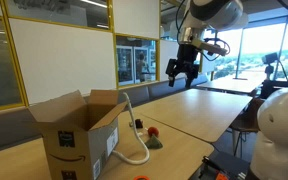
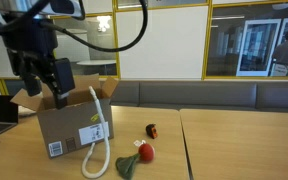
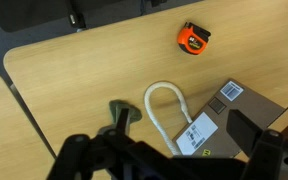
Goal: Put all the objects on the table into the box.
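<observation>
In an exterior view the gripper hangs in the upper left of the frame, above the box and clear of it. Its fingers are spread apart with nothing between them. The box stands with flaps up at the left end of the table. The white tube stands outside the box, its top just above the rim, and trails down to the tabletop at lower centre. Just right of its end lies the green-grey item, with the red item touching or nearly touching it (which one is unclear). A small dark-and-red item sits a little further back.

In the wrist view the tube makes a loop at centre. The box fills the lower right, and an orange tape measure lies at upper right on the wood.
</observation>
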You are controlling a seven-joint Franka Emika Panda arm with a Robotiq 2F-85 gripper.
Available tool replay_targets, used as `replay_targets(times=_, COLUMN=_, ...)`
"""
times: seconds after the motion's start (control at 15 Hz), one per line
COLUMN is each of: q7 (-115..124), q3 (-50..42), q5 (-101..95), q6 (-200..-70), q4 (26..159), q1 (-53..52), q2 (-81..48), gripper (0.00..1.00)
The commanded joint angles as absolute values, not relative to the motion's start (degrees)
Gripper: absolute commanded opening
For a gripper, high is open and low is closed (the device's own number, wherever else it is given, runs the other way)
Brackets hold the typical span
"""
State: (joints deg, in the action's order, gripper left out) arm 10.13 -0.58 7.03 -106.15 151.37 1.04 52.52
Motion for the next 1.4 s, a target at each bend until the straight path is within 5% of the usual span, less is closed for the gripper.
replay_targets(times=0.0, q7=9.61, q3=-0.01, q5=7.54, q6=-105.93, q4=151.01, q1=1.84, q2=52.50, gripper=1.00)
replay_targets(times=0.67, q7=9.37, q3=0.39, q5=7.07, q6=-107.28, q4=152.00, q1=1.91, q2=53.20, gripper=1.00)
replay_targets(times=1.33, q7=7.27, q3=3.26, q5=3.76, q6=-135.99, q4=159.27, q1=0.94, q2=46.61, gripper=1.00)
